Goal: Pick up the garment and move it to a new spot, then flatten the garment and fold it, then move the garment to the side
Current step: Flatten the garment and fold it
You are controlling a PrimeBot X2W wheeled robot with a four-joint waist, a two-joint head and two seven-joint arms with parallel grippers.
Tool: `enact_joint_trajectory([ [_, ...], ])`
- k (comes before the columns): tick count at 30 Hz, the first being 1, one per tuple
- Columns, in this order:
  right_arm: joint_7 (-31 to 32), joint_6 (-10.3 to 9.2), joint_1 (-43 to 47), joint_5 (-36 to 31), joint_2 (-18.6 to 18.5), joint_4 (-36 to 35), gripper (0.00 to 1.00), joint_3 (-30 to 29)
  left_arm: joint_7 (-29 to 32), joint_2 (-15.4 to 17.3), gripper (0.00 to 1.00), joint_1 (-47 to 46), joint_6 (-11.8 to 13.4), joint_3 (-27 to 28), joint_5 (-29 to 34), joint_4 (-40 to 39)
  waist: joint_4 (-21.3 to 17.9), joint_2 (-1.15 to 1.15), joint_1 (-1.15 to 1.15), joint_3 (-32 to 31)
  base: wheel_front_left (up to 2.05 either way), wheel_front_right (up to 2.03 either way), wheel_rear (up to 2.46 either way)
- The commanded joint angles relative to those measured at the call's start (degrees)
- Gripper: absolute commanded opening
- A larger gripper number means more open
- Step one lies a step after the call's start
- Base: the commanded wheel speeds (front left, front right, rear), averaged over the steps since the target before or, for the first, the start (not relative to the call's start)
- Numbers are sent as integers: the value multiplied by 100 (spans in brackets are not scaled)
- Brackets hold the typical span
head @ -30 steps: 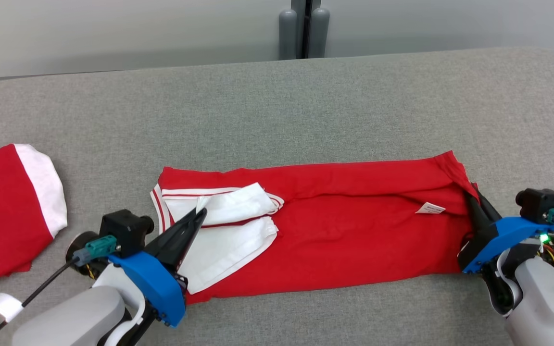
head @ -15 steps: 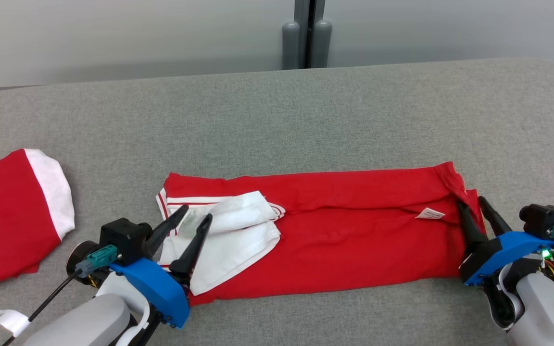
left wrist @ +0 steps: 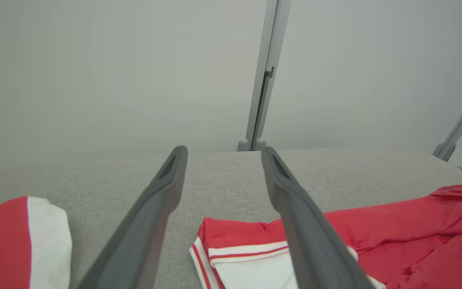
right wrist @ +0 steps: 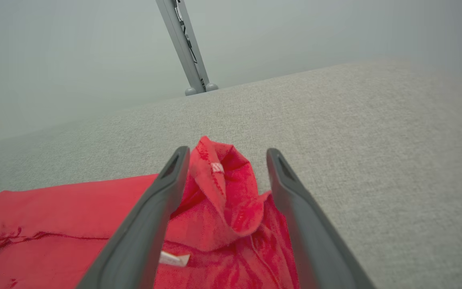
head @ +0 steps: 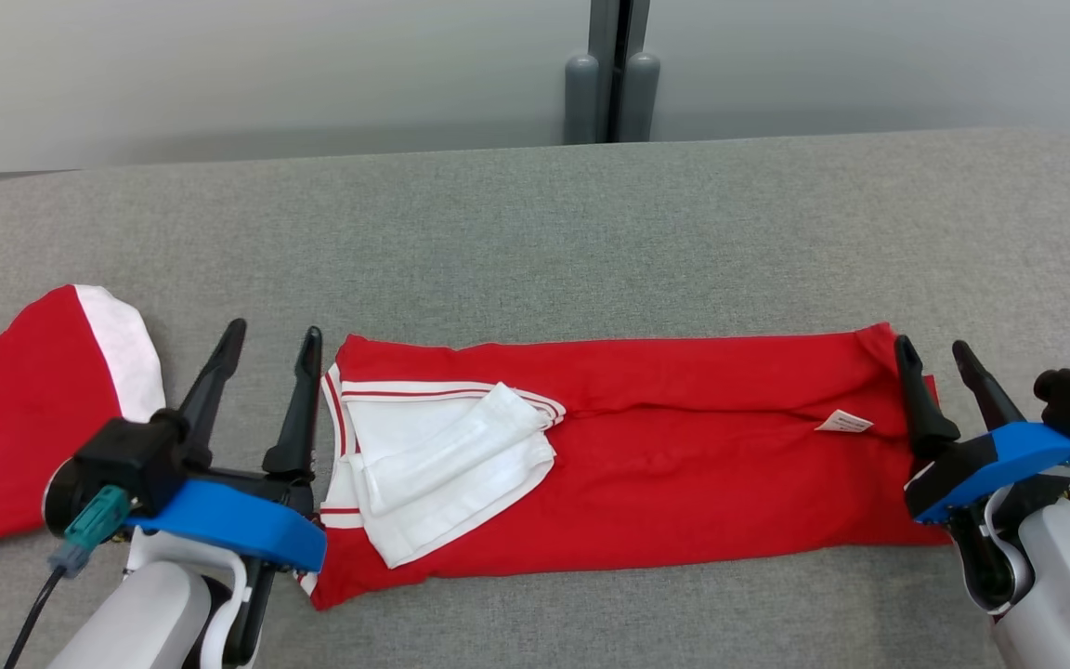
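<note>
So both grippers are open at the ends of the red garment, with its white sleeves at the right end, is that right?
Not quite: the head view shows the white sleeves at the left end of the garment, by the left gripper. Both it and the right gripper are open.

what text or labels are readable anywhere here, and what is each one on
white tag on the red garment: dark print, too small to read
small pale label on the garment's bunched end: blurred, unreadable
no words, numbers or signs can be read
</note>
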Motion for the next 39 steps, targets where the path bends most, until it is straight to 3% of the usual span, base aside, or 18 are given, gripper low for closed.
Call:
enact_joint_trajectory([
  [1,5,3,27,-28,8,-46,100,-17,-25,-64,100,120,-27,129,77,-34,9,0,0,1,0,0,0],
  [7,78,3,1,-105,18,-206,100,-145,-26,-547,100,671,-254,1243,773,-104,70,0,0,-2,0,0,0],
  [14,361,3,-67,-485,48,272,100,-432,-26,-1058,100,1001,-577,2229,1439,-143,174,0,0,64,0,0,0],
  [27,490,2,-131,-756,373,1517,100,-763,-26,-1723,100,1122,-1144,3270,2262,10,302,0,0,228,0,0,0],
  [28,485,3,-128,-729,411,1548,58,-733,-26,-1756,100,1128,-1181,3326,2307,26,298,0,0,228,0,0,0],
  [30,437,9,-133,-691,506,1537,0,-647,-27,-1822,100,1142,-1241,3439,2393,55,282,0,0,221,0,0,0],
  [39,288,2,-189,-311,273,1349,0,-483,-26,-2086,100,1237,-1400,3866,2698,127,168,0,0,97,0,0,0],
])
